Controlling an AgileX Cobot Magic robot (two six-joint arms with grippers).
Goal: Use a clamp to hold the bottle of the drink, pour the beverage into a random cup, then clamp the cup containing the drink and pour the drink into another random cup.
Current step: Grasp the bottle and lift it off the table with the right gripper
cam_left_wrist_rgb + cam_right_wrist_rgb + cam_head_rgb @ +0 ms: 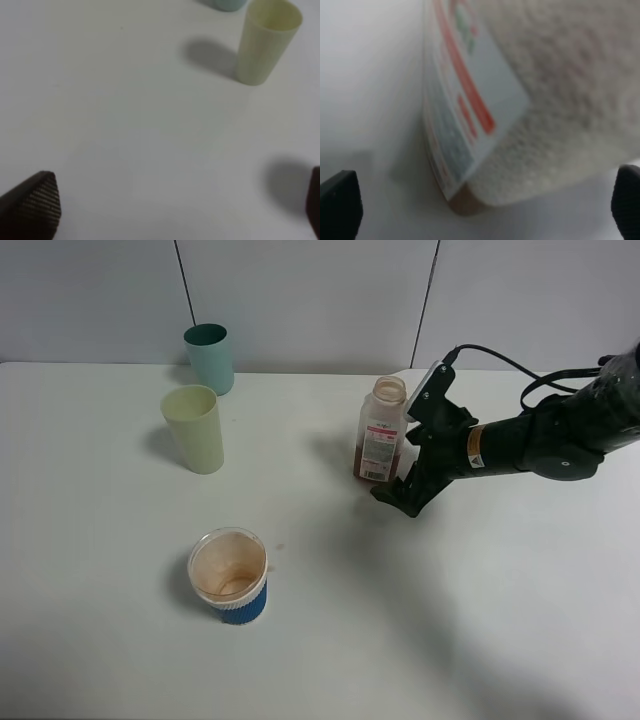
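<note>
The bottle (381, 430) stands upright and capless right of the table's middle, its white-and-red label facing front. Brown beverage (462, 204) shows at its base. My right gripper (405, 445) is open, with its fingers either side of the bottle from the right. In the right wrist view the bottle (485, 100) fills the frame, blurred, between the two fingertips (340, 205). My left gripper (175, 205) is open over bare table, out of the exterior view. The pale yellow-green cup (196, 428) (265, 42) and the teal cup (210, 358) (227, 4) stand at the back left.
A short stained cup with a blue ribbed sleeve (230, 576) stands at the front left. The white table (450, 620) ends at a grey wall behind the cups. The right arm's black cable (500, 360) loops above the table at the right.
</note>
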